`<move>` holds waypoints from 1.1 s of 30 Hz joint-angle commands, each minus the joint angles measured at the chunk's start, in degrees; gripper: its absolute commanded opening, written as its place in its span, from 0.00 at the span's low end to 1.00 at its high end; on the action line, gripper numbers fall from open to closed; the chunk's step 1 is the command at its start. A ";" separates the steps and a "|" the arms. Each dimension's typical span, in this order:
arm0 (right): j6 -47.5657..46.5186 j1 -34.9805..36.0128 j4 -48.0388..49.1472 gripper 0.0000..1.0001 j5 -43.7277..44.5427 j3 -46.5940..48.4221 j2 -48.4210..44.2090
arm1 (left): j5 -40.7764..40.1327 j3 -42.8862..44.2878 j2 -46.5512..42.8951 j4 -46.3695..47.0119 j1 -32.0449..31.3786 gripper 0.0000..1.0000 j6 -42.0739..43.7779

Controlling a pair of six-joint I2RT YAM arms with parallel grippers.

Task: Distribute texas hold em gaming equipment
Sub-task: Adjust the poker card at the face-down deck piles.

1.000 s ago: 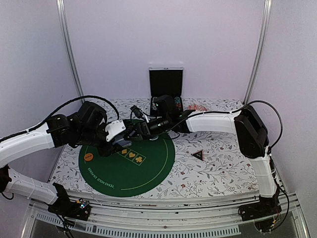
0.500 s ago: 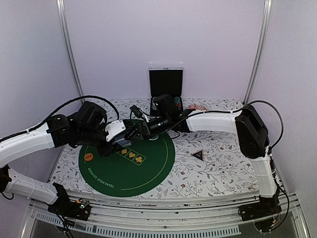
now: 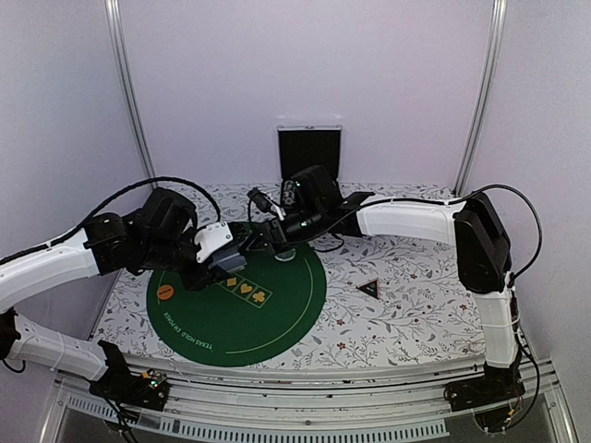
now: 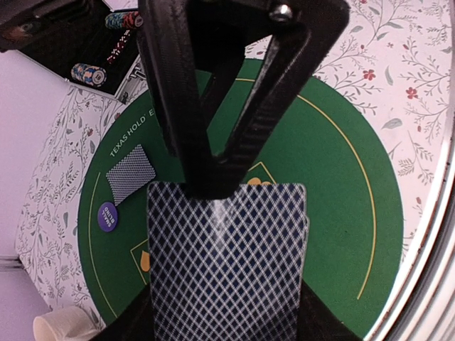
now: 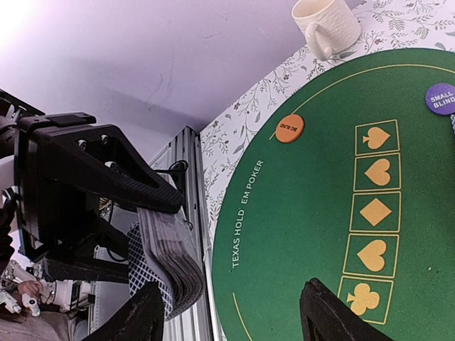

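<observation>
Having narrowed my right tool (image 5: 231, 291), jaws apart and empty, beside the blue lattice-backed card deck (image 4: 227, 270) clamped in my left tool (image 3: 226, 260), I probably pinch a card next.

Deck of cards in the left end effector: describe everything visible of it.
The deck of cards is a thick stack with dark blue diamond-lattice backs and rounded corners. The left end effector clamps it across its width, in the air over the green mat. From the right wrist its edges look splayed, not squared. Nothing else visibly touches it.
</observation>
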 commanded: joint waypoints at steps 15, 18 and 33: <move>2.50 0.83 3.06 0.17 -7.98 4.06 0.82 | 0.22 0.81 -0.34 1.40 0.46 0.54 0.58; 2.30 0.82 2.70 0.07 -7.93 3.99 0.41 | 0.17 0.73 -0.35 1.40 0.51 0.54 0.58; 0.00 -0.60 0.99 0.02 -5.47 -0.18 -4.14 | 0.43 0.50 -0.61 1.40 0.48 0.54 0.58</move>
